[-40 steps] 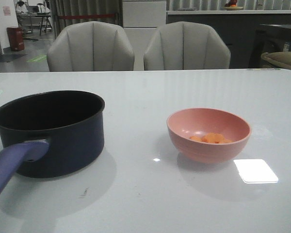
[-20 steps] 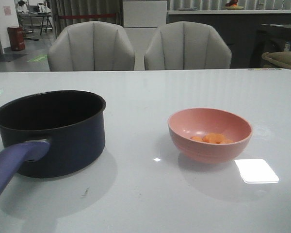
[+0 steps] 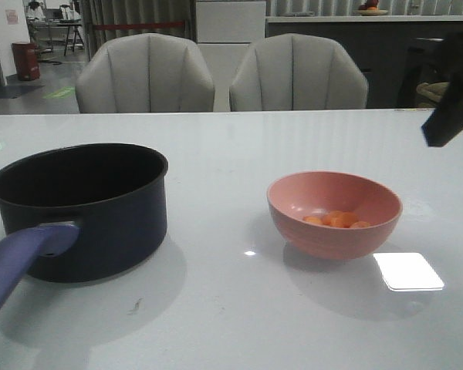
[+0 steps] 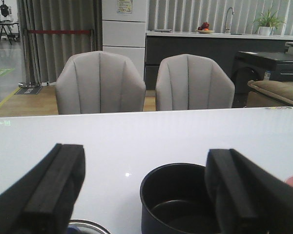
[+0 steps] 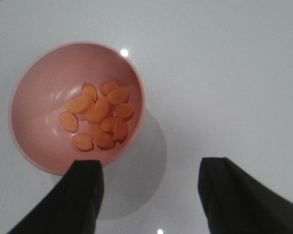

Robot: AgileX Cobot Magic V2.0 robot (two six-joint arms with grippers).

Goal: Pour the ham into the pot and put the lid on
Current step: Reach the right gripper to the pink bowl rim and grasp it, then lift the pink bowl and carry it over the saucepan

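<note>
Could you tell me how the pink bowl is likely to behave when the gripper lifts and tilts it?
The bowl looks thin-walled and nearly empty, so probably light. Its smooth, rounded wall may slip between fingers. The ham lies loose in a small heap and should slide out readily once tilted.

The left pincer point(image 4: 144, 195) has two thick black fingers point(image 4: 56, 187), blocky and matte, each lined along its inner face with a flat strip of dark padding that runs as a raised ridge. The right pincer point(image 5: 151, 200) has two plain black fingers point(image 5: 83, 195) with smooth faces and angular edges. In the front view it point(image 3: 451, 116) appears only as a dark angular shape at the frame's edge.
</note>
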